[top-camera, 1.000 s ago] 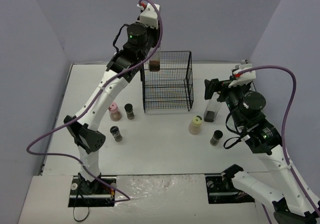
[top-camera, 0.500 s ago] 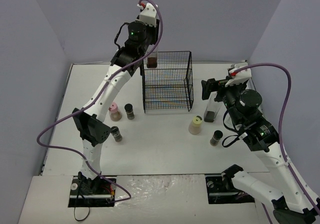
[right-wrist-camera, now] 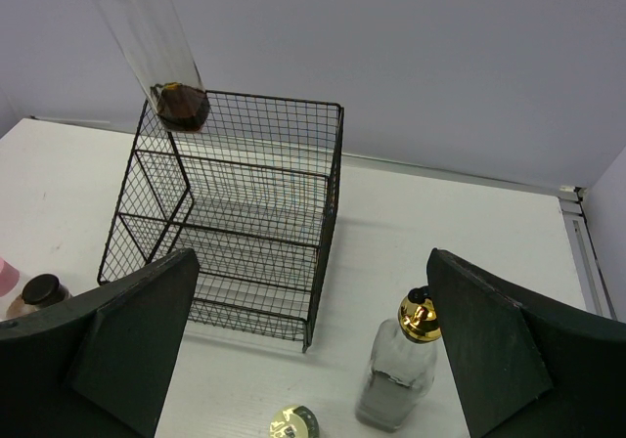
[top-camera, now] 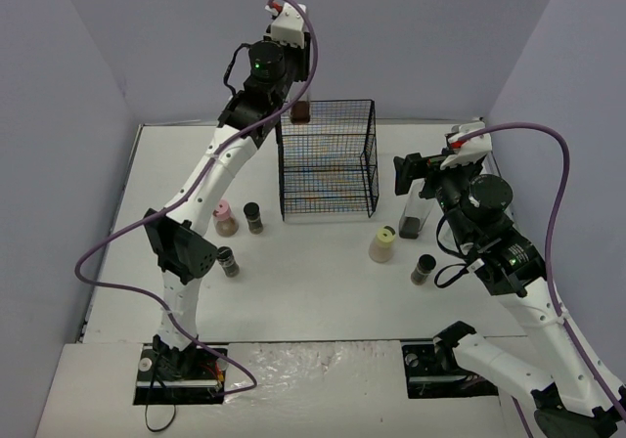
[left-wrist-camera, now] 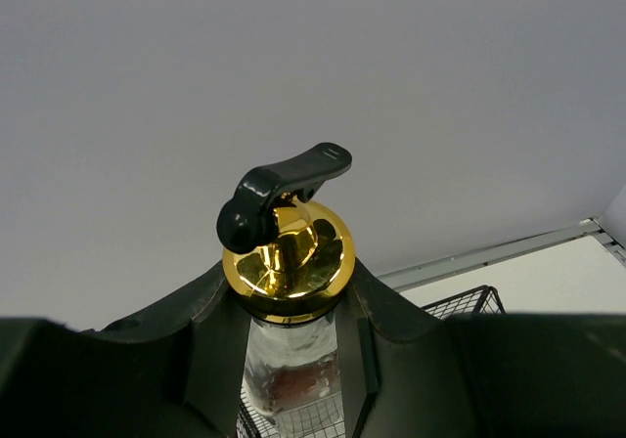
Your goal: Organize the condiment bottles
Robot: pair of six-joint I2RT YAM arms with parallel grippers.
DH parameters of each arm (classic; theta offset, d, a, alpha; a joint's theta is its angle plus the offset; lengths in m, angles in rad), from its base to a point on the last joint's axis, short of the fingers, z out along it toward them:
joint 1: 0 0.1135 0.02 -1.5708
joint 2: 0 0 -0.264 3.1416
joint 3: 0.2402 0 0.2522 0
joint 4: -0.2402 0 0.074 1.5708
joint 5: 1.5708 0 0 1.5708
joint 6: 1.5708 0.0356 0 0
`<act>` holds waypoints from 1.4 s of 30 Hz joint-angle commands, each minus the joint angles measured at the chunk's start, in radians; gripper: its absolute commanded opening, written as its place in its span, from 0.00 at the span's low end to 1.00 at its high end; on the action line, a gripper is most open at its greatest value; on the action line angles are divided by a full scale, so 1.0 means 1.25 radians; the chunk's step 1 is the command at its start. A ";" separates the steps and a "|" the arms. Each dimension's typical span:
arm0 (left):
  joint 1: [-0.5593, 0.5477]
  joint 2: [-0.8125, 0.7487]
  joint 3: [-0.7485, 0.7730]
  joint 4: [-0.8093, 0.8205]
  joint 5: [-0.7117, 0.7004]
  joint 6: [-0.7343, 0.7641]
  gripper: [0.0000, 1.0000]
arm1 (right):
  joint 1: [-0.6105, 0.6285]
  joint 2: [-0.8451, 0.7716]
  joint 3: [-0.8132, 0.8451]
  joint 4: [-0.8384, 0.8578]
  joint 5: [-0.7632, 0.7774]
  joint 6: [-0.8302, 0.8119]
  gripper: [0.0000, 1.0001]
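Observation:
My left gripper (top-camera: 293, 78) is shut on the neck of a tall clear glass bottle (top-camera: 300, 111) with dark sauce at its bottom. It holds the bottle in the air over the back left corner of the black wire rack (top-camera: 328, 159). In the left wrist view the fingers (left-wrist-camera: 210, 340) clamp just under the gold spout (left-wrist-camera: 287, 259). My right gripper (top-camera: 416, 172) is open above a second tall bottle (top-camera: 414, 215) standing right of the rack; this bottle (right-wrist-camera: 399, 374) stands on the table, not between the spread fingers (right-wrist-camera: 127, 330).
A pink-capped jar (top-camera: 225, 218) and two small dark jars (top-camera: 253, 217) (top-camera: 227, 261) stand left of the rack. A cream-yellow-capped jar (top-camera: 382, 244) and another dark jar (top-camera: 424, 269) stand in front of the right bottle. Walls enclose the table.
My left gripper has lowered its bottle slightly over the rack's back left corner. My right arm shifted slightly left, then held still with the gripper open.

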State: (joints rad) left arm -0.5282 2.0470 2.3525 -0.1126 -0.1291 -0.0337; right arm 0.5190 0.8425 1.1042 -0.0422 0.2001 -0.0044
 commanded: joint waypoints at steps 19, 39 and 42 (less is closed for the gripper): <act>0.005 -0.098 -0.329 0.362 -0.008 -0.044 0.00 | 0.007 0.004 -0.020 0.052 -0.013 0.002 1.00; 0.007 -0.139 -0.503 0.463 -0.039 -0.078 0.19 | 0.007 0.005 -0.035 0.050 -0.012 0.022 1.00; 0.007 -0.136 -0.493 0.443 -0.039 -0.070 0.37 | 0.008 0.006 -0.035 0.050 -0.004 0.025 1.00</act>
State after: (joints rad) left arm -0.5278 1.9873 1.6936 0.3517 -0.1657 -0.1192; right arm 0.5190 0.8433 1.0561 -0.0448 0.1922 0.0171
